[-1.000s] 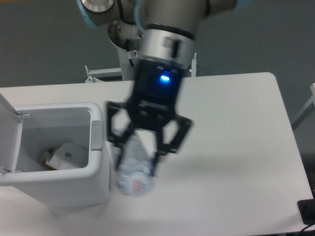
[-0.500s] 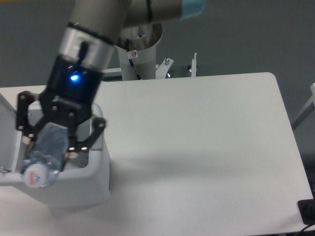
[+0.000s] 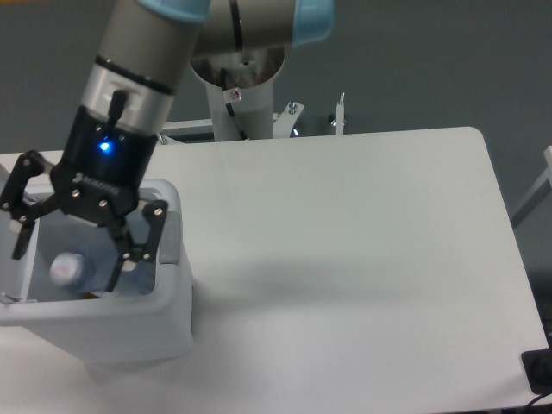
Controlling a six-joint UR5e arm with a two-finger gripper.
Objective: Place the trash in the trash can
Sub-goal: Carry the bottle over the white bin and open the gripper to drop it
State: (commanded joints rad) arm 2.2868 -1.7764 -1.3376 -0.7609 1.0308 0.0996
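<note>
Change: bottle (image 3: pixel 67 268), clamped in the tool half a second ago, now lies loose inside the bin (image 3: pixel 164 319); fingers have spread apart.
Tool (image 3: pixel 65 248): black, two-fingered, splayed wide and holding nothing; one fingertip near the bin's left edge, the other over the opening near its front edge; blue light lit on the wrist.
Bottle: blurred, pale bluish with white cap end showing; below the tool, between the spread fingers, touching neither.
Bottle location: inside the bin, towards its left half.
Packet: cannot be made out; the bin's inside is mostly hidden by the tool and bottle.
Bin: white, rounded corners, open-topped, at the tabletop's (image 3: pixel 362 259) left front; grey tab (image 3: pixel 172 237) on the right wall.
Lid: at the frame's left edge, mostly hidden behind the tool.
Arm (image 3: pixel 142 60): grey with light-blue joint covers, reaching down from upper centre to over the bin.
</note>
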